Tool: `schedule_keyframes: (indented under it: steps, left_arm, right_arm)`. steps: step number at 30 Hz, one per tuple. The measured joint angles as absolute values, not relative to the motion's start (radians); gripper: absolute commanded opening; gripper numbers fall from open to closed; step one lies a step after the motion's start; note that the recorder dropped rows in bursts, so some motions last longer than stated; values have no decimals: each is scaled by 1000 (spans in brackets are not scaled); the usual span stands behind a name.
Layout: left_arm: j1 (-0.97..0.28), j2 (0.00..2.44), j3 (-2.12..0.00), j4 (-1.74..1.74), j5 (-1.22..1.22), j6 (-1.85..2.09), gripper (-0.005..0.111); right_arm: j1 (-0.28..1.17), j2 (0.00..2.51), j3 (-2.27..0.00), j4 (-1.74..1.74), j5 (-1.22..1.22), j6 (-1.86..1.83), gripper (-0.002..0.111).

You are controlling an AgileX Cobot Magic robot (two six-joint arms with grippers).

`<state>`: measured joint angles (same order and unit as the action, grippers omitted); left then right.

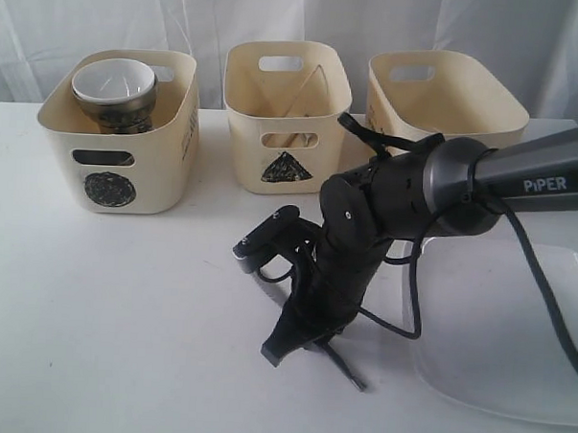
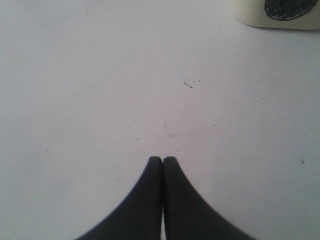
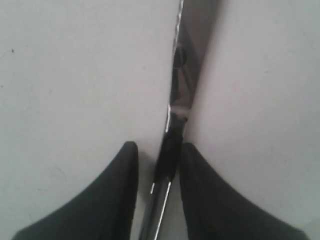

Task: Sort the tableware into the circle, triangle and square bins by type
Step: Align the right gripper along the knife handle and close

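Jaws of the right gripper [image 3: 159, 147] stand slightly apart, one on each side of a steel knife [image 3: 175, 100] that lies flat on the white table [image 1: 122, 315]. One finger touches the knife and the other has a thin gap. Jaws of the left gripper [image 2: 162, 159] are pressed together with nothing between them, above bare table.

Just beside the right gripper, under its arm, lies the white tray. Behind them three cream tubs stand in a row. The circle tub [image 1: 114, 161], on the left, holds a white bowl [image 1: 113, 77] stacked on steel pieces [image 1: 128, 114]. The triangle tub [image 1: 286, 121], in the middle, holds wooden chopsticks [image 1: 311, 83] leaning inside. The third tub [image 1: 448, 89] hides its inside. In front of the circle tub the table is wide and free.
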<state>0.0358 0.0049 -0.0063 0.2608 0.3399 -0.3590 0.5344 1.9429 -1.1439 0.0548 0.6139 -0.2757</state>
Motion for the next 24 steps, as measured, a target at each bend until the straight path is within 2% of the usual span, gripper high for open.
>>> schedule_keyframes:
  steps: [6,10,14,17,24]
  left_arm:
    - [36,5,-6,261,340,-359,0]
    - [36,5,-6,261,340,-359,0]
    - [36,5,-6,261,340,-359,0]
    - [36,5,-6,261,340,-359,0]
    - [36,5,-6,261,340,-359,0]
  right_arm:
    - [534,1943,-1144,74,658,-308,28]
    - [534,1943,-1144,105,686,-349,38]
    - [534,1943,-1144,114,694,-361,39]
    - [534,1943,-1144,116,691,-366,35]
    - [530,1943,-1144,112,662,-370,16]
